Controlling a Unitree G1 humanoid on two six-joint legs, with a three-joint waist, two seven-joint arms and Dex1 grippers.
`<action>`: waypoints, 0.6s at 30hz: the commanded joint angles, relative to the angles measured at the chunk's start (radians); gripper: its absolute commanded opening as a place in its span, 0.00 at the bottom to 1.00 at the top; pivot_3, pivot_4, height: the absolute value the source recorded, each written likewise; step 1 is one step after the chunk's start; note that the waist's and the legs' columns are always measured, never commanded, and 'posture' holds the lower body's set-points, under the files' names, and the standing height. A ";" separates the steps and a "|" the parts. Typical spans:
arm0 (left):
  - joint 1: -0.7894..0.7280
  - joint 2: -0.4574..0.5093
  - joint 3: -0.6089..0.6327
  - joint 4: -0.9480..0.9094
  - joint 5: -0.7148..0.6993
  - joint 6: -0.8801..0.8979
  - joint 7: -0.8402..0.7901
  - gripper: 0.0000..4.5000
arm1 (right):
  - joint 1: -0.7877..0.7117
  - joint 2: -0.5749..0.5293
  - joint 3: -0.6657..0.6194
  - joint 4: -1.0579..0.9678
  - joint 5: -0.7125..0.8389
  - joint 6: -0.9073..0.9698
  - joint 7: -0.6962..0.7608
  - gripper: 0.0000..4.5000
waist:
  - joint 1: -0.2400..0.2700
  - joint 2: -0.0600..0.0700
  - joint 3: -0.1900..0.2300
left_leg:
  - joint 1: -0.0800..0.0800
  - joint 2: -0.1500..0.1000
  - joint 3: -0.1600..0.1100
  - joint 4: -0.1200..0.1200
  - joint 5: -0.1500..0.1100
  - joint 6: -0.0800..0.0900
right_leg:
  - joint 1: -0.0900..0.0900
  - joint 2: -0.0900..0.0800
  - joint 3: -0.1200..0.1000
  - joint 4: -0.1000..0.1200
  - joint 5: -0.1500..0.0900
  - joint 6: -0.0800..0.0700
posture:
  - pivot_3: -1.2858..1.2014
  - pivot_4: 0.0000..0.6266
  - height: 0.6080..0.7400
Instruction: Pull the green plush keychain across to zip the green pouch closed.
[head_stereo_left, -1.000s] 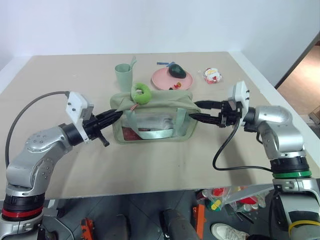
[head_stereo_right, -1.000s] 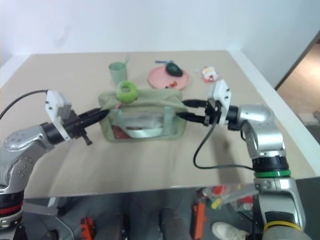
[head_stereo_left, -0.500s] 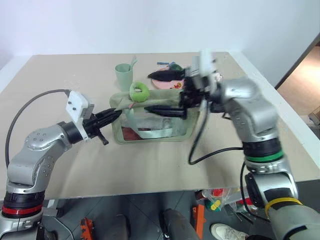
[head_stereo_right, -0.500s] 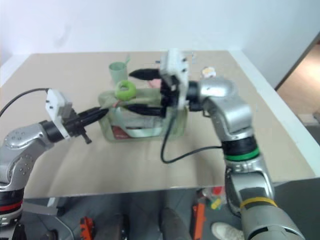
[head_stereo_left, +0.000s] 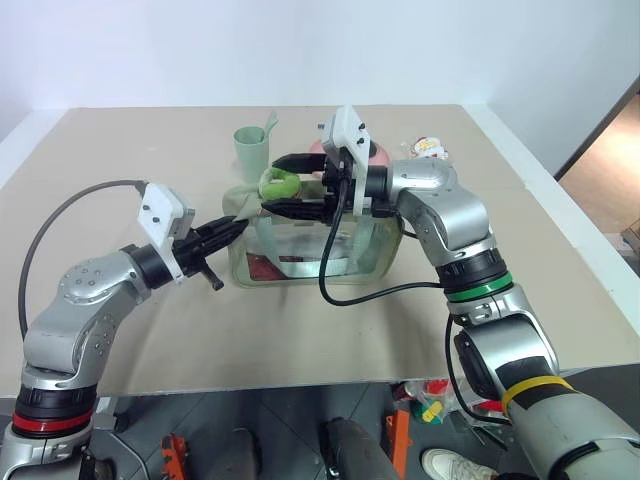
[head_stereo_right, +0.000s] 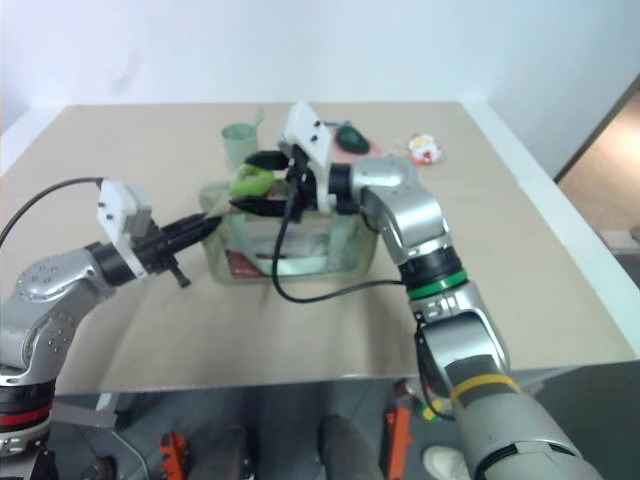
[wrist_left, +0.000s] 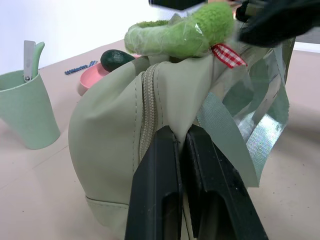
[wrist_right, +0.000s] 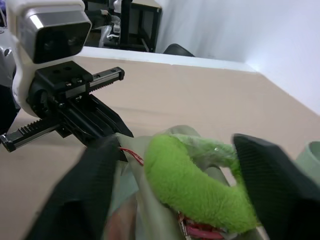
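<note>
Right arm has swung in over the pouch; we're lined up on the keychain, not gripping yet.

Eye views: our right gripper (head_stereo_left: 284, 184) has crossed from the pouch's far end and brackets the green plush keychain (head_stereo_left: 279, 183), jaws open. Left wrist view: left gripper (wrist_left: 181, 145) clamped shut on the green pouch (wrist_left: 112, 150) end fabric, keychain on top at the zipper. Right wrist view: fingers (wrist_right: 270, 172) straddle the plush; closing looks like the next step.
</note>
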 joint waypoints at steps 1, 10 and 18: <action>0.010 -0.002 -0.018 -0.022 0.009 0.002 0.007 0.00 | -0.029 0.011 -0.020 -0.004 0.001 0.000 0.006 0.49 | 0.000 0.000 0.000 | 0.000 0.000 0.000 0.000 0.000 0.000 | 0.000 0.000 0.000 0.000 0.000 0.000 | 0.52 0.24 1.00; -0.002 -0.006 -0.030 -0.008 0.016 -0.002 0.016 0.00 | -0.023 0.005 -0.004 0.019 -0.053 -0.072 0.033 0.01 | 0.000 0.000 0.000 | 0.000 0.000 -0.001 0.000 0.000 0.000 | 0.000 0.000 -0.001 0.000 0.000 0.000 | 0.52 0.24 1.00; -0.031 -0.008 -0.034 0.010 0.025 0.002 0.020 0.00 | -0.036 -0.005 -0.087 0.005 -0.058 -0.221 -0.009 0.01 | 0.001 0.000 0.000 | 0.000 0.000 -0.001 0.000 0.000 0.000 | 0.000 0.000 -0.001 0.000 0.000 0.000 | 0.52 0.24 1.00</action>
